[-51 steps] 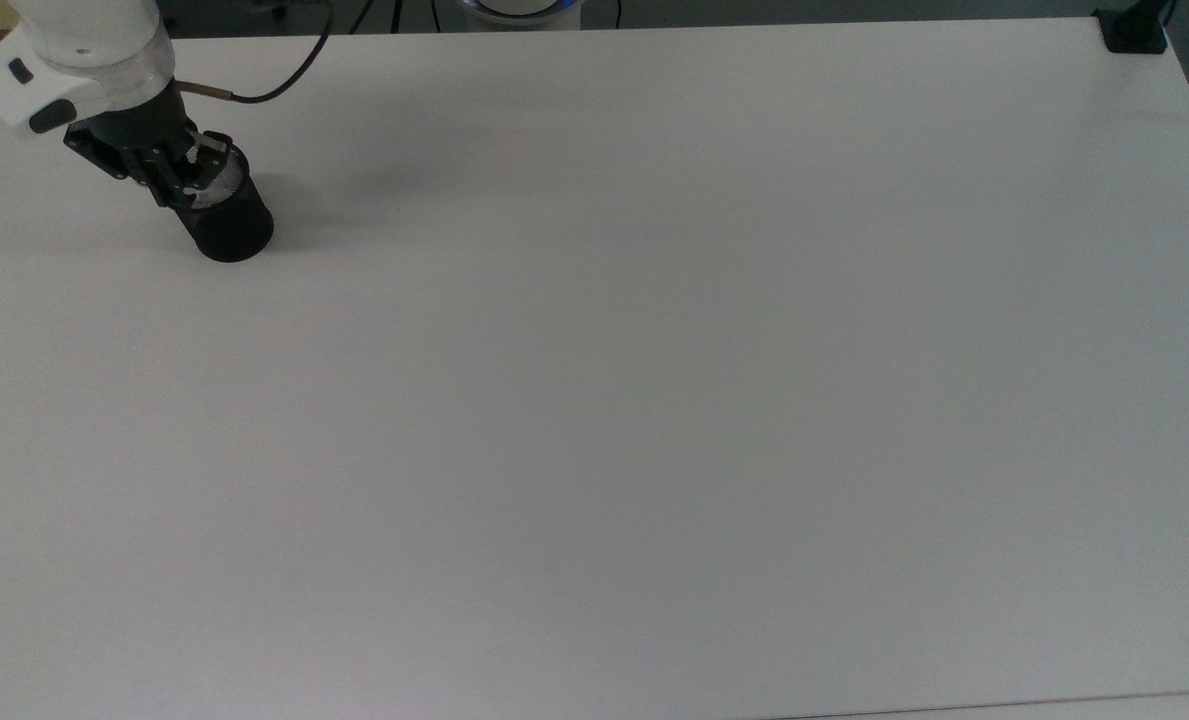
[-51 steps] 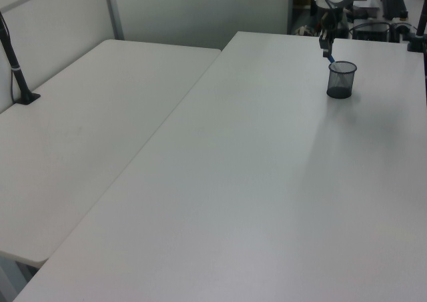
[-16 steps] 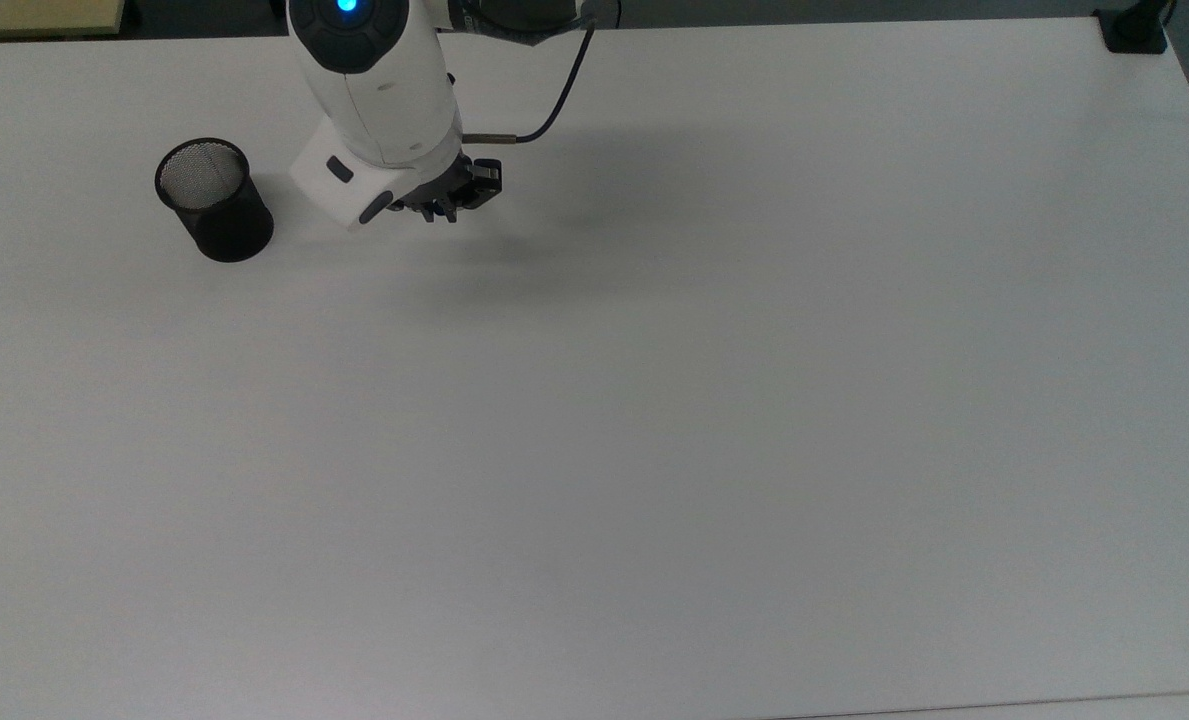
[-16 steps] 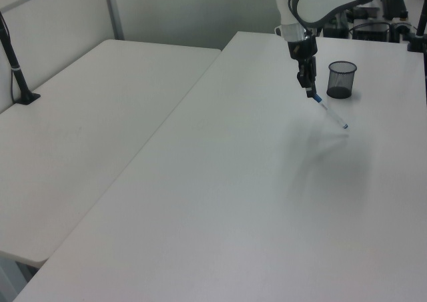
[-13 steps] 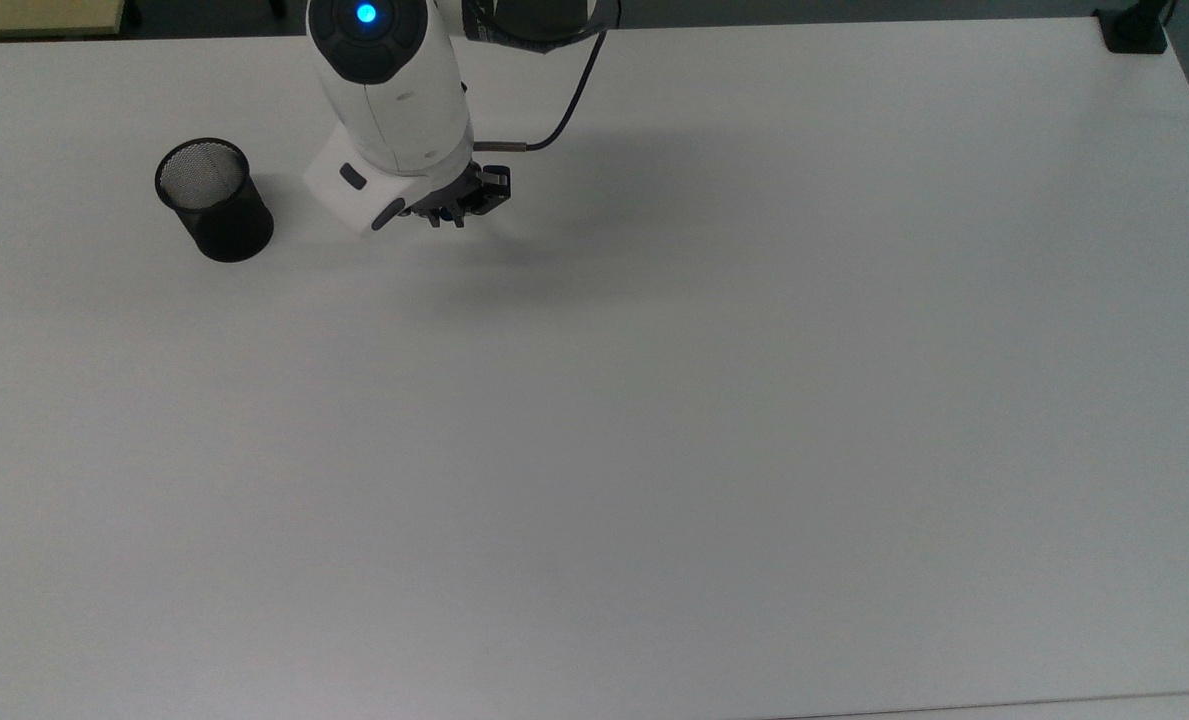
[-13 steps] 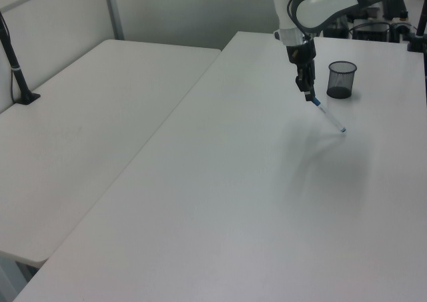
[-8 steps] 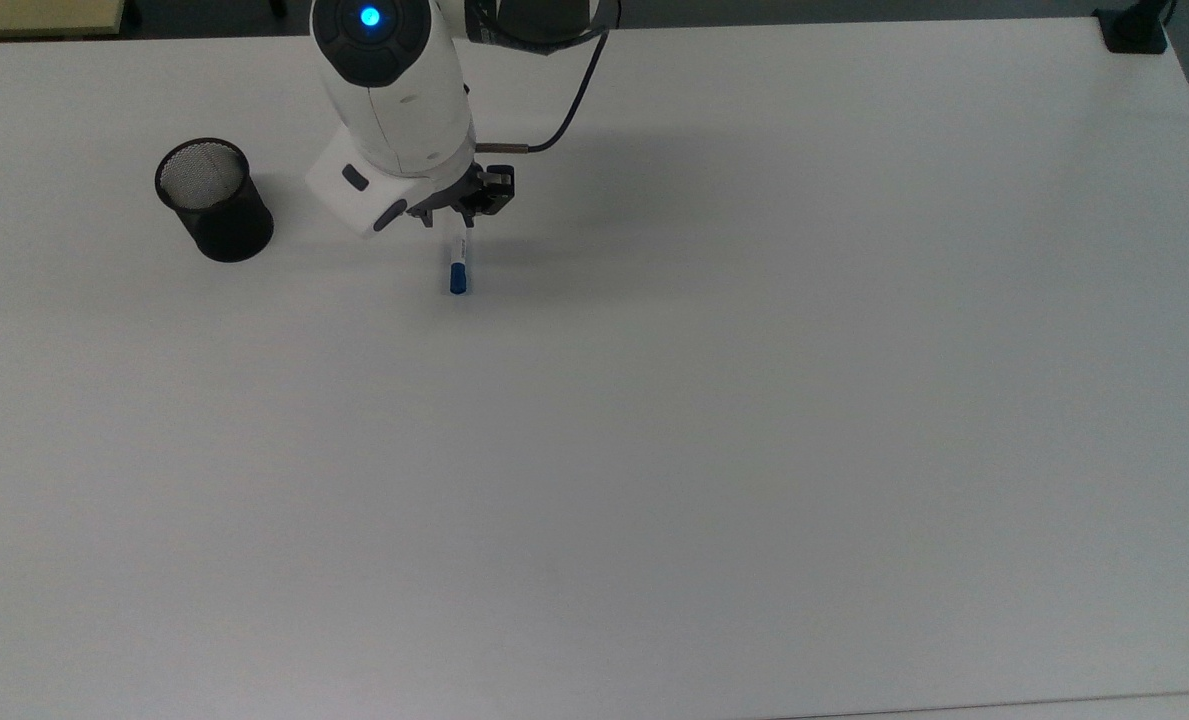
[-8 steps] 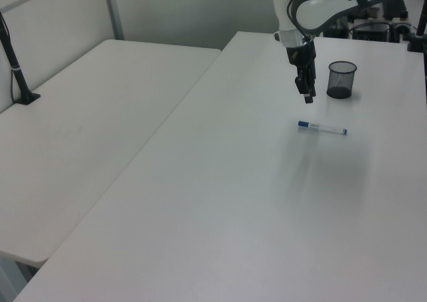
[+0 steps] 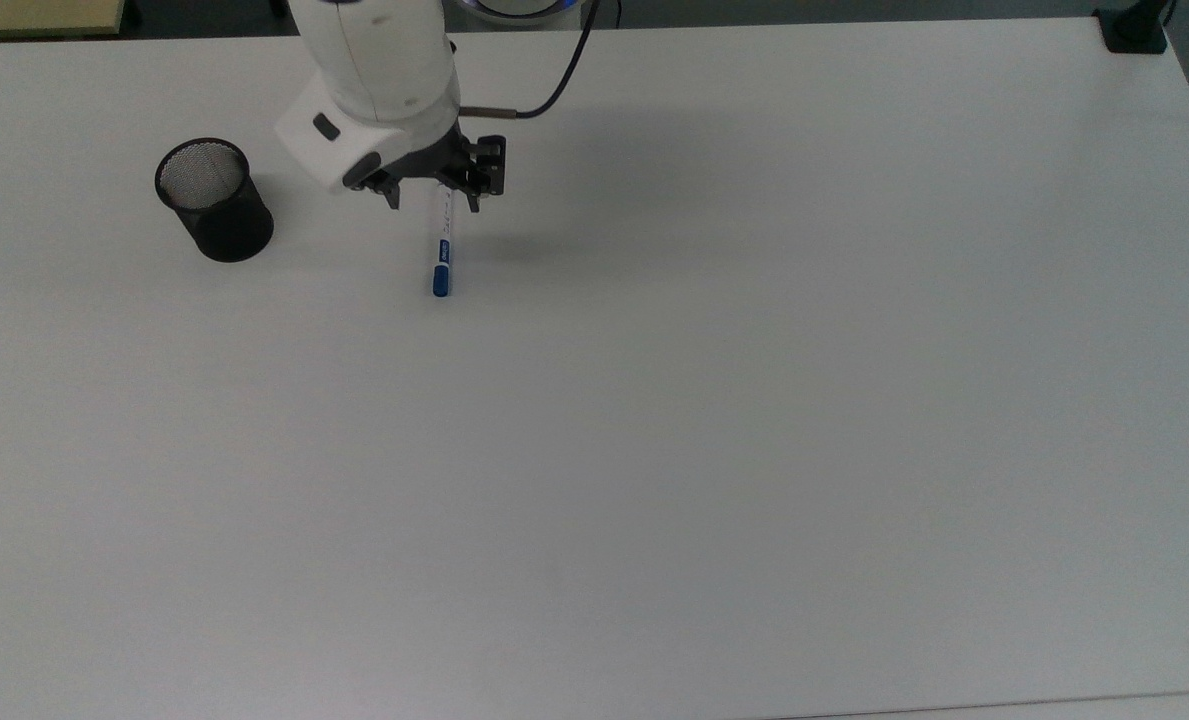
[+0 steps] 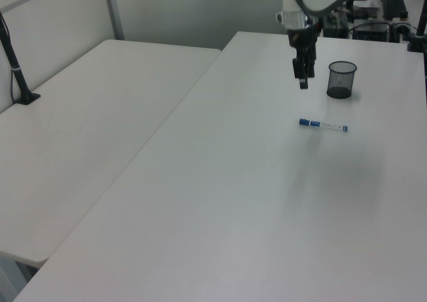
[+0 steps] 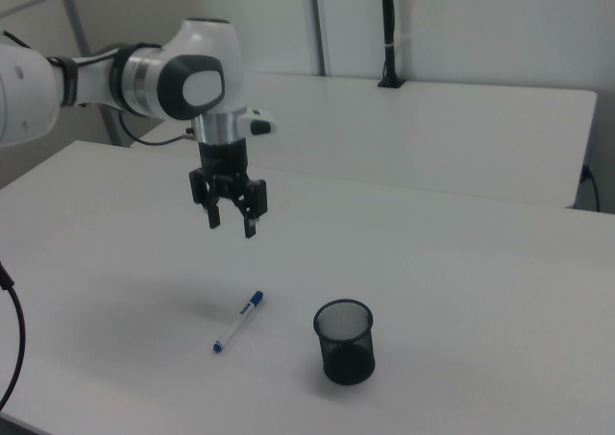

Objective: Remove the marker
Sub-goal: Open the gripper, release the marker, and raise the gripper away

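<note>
Marker (image 9: pixel 441 254) lies flat on the worktop (image 9: pixel 714 400), upper left of the top view, well apart from the mesh cup (image 9: pixel 214 200), so it looks already removed. Claw (image 11: pixel 230 219) hangs above it w/ fingers spread, holding nothing, likely since the job's done.

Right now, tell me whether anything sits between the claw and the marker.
Nothing visible does. The claw hangs open above the table, and the marker lies flat on bare tabletop below it. The mesh cup stands off to the right view's right, apart from both.
</note>
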`<state>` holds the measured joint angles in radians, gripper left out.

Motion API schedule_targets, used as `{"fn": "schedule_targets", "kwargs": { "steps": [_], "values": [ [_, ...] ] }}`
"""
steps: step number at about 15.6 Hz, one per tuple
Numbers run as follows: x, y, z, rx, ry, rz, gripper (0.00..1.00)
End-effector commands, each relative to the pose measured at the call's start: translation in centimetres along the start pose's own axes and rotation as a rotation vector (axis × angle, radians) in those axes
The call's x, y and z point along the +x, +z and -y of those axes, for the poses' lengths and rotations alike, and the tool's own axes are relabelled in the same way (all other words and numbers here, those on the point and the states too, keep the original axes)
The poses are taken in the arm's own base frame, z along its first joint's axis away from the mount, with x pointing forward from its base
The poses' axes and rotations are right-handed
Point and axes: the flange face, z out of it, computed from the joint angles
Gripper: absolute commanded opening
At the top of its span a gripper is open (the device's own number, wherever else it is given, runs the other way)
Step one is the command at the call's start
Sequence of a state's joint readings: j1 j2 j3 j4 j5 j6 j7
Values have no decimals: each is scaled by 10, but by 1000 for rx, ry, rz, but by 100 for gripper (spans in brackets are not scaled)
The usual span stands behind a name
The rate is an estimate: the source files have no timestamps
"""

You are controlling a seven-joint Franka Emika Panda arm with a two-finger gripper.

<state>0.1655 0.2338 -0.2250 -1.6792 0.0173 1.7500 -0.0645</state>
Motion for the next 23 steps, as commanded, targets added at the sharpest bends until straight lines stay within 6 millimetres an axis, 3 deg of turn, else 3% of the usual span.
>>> {"fn": "schedule_targets", "kwargs": {
  "steps": [1,6,10,13,23],
  "values": [
    [-28,-46,-10,-7,33,-80,100],
    [-59,-92,-24,18,57,-133,100],
    [-80,-114,-38,27,78,-145,100],
    [-84,-124,-54,34,100,-167,100],
    [-84,-123,-49,27,98,-143,100]
  ]
}}
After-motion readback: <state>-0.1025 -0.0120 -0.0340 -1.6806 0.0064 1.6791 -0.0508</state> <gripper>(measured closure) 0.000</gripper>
